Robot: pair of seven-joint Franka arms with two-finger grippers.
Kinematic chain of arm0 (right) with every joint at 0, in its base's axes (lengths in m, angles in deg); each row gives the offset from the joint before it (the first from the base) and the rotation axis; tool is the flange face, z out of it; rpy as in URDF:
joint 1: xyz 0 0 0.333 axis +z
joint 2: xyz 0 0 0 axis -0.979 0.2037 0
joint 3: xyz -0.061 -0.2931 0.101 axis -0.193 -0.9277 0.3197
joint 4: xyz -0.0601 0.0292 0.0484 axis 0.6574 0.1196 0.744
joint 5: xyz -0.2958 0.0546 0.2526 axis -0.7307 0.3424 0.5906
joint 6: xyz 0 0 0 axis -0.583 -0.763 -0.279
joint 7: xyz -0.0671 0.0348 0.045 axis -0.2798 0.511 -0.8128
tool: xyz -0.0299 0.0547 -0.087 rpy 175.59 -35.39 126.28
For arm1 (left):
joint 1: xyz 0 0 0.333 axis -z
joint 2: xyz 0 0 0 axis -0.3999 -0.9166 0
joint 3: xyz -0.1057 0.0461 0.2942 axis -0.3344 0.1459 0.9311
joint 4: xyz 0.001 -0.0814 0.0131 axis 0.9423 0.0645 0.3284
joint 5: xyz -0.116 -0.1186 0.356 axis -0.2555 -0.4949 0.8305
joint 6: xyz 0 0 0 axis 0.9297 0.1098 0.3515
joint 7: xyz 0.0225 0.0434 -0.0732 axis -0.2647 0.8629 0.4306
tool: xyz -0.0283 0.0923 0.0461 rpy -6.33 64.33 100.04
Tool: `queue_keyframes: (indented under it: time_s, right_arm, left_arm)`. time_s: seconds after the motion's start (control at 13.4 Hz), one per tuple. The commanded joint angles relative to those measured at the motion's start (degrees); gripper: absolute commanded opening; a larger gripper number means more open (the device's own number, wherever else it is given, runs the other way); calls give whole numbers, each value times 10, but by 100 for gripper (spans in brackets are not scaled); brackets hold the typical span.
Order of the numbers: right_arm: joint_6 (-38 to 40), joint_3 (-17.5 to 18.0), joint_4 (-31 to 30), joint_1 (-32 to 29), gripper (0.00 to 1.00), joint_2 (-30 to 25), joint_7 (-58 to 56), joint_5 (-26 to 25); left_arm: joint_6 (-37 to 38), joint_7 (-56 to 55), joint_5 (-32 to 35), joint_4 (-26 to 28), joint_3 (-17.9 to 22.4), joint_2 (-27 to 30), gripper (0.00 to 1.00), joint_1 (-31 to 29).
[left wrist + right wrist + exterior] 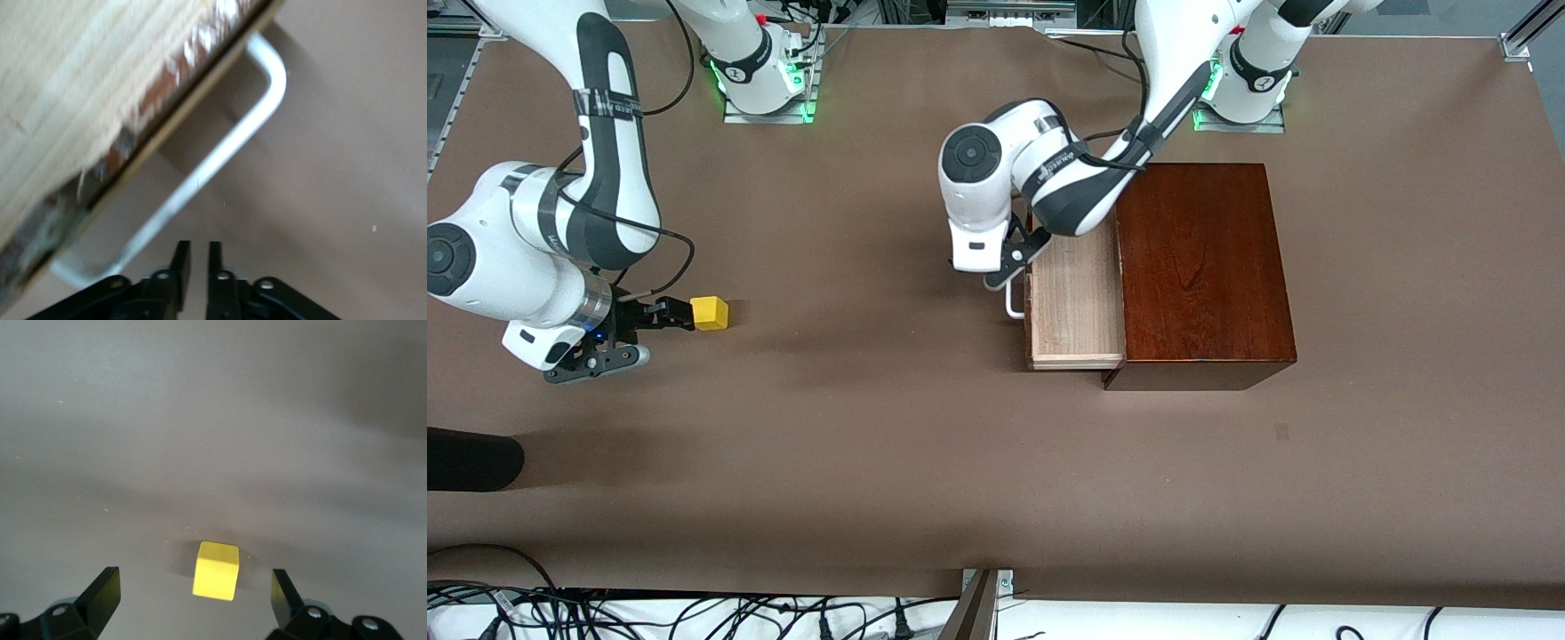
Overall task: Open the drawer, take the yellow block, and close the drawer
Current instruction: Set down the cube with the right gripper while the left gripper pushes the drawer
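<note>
Brown table (pixel 925 462) bears a mahogany box (pixel 1200 267); drawer (pixel 1074 307) open.

A robotics lab, by every sign: two white arms (pixel 1040 173) bolted on metal base plates (pixel 769 111) along a brown-covered table (pixel 871 462). Aluminium framing (pixel 1525 36) at one corner (green lights glowing at the bases), black cables (pixel 560 613) tangled along the near edge.
</note>
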Motion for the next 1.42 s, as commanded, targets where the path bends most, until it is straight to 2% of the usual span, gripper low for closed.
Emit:
queue_keyframes:
  time_s: [0.0,0.45,0.6,0.75,0.82,1.04,1.34]
  right_arm:
    - [42,-1,40,12,100,5,26,-22]
    - [92,5,87,11,100,1,58,-30]
    - [102,51,87,-16,100,-15,67,-51]
    - [102,121,86,-65,100,-49,111,-89]
    - [103,145,86,-81,100,-61,130,-100]
    - [107,169,78,-108,100,-99,149,-103]
    - [131,215,63,-172,100,-168,150,-129]
  left_arm:
    - [4,6,11,-22,17,-11,0,3]
    - [13,-8,-12,-33,34,-8,0,-2]
    - [38,-15,-12,-33,46,-8,0,-8]
    - [41,-15,-6,-27,47,-6,0,-13]
    - [49,-14,-5,-22,48,-3,0,-21]
    - [92,6,-4,-25,48,5,0,-41]
    - [119,21,-1,-22,49,16,0,-62]
